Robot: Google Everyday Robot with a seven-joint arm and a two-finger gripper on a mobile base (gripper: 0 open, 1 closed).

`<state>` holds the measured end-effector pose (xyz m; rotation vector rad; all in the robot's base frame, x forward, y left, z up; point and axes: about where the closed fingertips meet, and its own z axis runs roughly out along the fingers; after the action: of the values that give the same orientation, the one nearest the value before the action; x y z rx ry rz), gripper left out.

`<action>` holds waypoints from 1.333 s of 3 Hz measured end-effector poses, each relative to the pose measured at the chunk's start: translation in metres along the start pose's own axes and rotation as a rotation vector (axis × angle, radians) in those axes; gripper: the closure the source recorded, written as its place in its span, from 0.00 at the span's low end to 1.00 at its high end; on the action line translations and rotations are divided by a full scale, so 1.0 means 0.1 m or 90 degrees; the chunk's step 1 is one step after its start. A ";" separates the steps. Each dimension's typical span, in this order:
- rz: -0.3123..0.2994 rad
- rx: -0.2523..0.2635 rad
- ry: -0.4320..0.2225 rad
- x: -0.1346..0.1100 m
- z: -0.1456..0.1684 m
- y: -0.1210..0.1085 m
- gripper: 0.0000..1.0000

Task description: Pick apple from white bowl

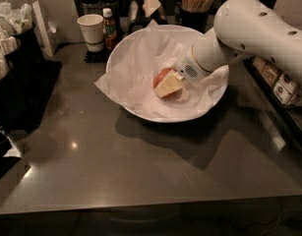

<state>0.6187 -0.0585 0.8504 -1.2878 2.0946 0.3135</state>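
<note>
The red-orange apple (161, 76) lies in the middle of the large white bowl (140, 111), on its crinkled white paper lining. My gripper (167, 84) reaches down into the bowl from the right, on the end of the white arm (249, 28). Its cream-coloured tip sits right against the apple and covers the apple's front right side. Only the apple's upper left part and a strip of its lower edge show. The bowl stands on the dark grey counter (140, 171), toward the back.
A small white paper cup (90, 31) and a sauce bottle (109, 27) stand behind the bowl on the left. A holder of wooden sticks (195, 4) is at the back. Black racks of packets (13, 73) line the left side, and shelving (278, 80) is on the right.
</note>
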 end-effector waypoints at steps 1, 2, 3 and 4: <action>0.002 0.011 -0.023 -0.01 -0.13 0.00 0.96; 0.003 -0.009 -0.079 -0.02 -0.40 0.03 1.00; -0.018 -0.055 -0.194 -0.07 -0.92 0.18 1.00; -0.050 -0.072 -0.295 -0.06 -1.60 0.39 1.00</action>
<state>0.5225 -0.1167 0.9709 -1.2196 1.6499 0.6376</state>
